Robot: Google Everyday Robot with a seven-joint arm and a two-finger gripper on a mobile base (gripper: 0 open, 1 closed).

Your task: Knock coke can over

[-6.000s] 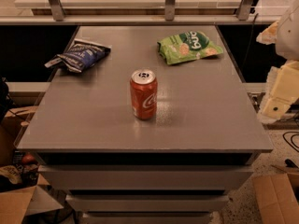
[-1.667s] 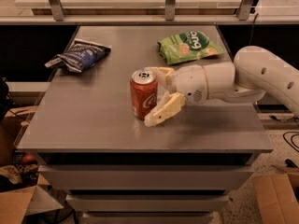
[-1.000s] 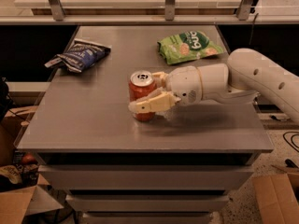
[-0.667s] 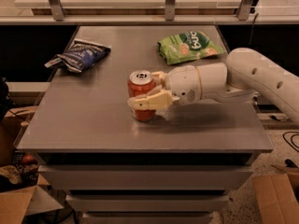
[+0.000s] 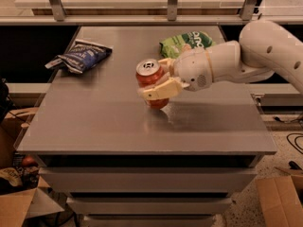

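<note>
Coke can position: coke can stood near the middle of the desk, tilted, silver top leaning toward the desk's left side, base just off the surface.

Gripper position: my gripper sat at the can itself, arm reaching in from the desk's right side.

Gripper state: 2 fingers set around the can, pinching it. Near finger lay across the can's front below mid-height; far finger showed behind the can's upper right edge.

Can relative to gripper: between the fingers, touching both as far as I could see; top poked out above and left of the near finger, base poked out below it.

Handling, weight: thin aluminium, light if empty, noticeably heavier if full; fill not readable.

Handling, surface: smooth and slick, round wall, likely to roll once down on the bare metal desk.

Handling, stiffness: wall dents under a hard squeeze, and I was clamping it.

Where to bear on it: high on the side wall, near the top rim, for the most tipping leverage.

Step judged: lift underway, can not yet lying flat.

Bystanders: dark blue chip bag back left, green chip bag back right behind my wrist; both apart from the can.
</note>
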